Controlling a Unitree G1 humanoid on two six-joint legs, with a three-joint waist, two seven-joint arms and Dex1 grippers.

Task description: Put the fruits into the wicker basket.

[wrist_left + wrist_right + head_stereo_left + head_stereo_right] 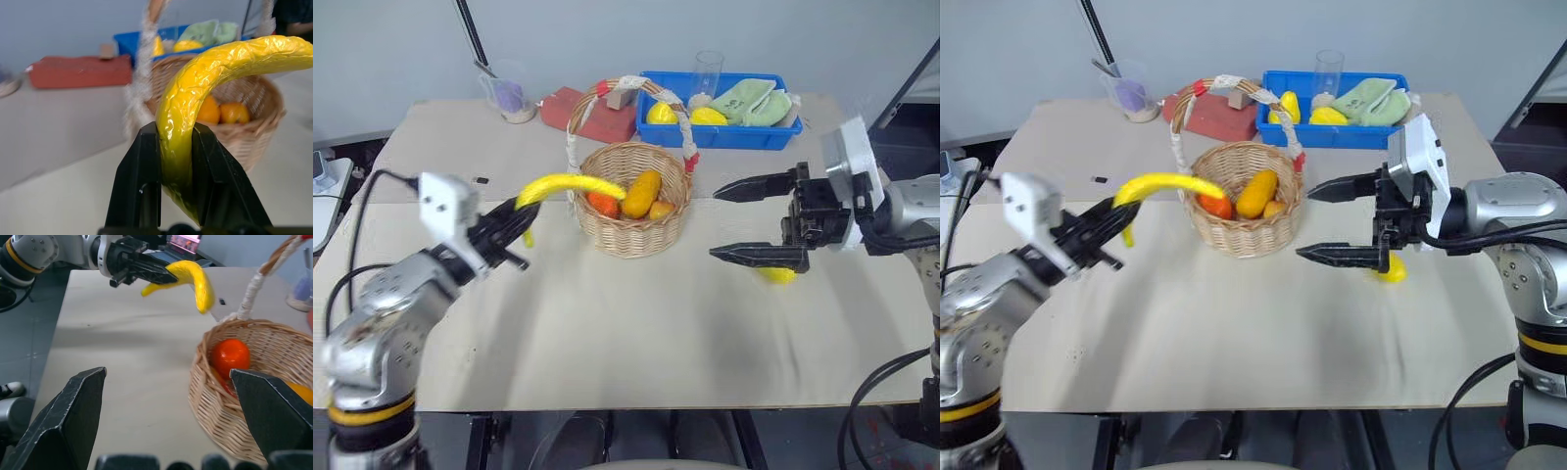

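Left gripper (514, 230) fingers clench the banana (570, 185) (wrapped glossy, left wrist view); right gripper (749, 220) fingers spread.

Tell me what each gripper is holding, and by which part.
The left gripper holds the banana near one end. The right gripper is open, holding nothing.
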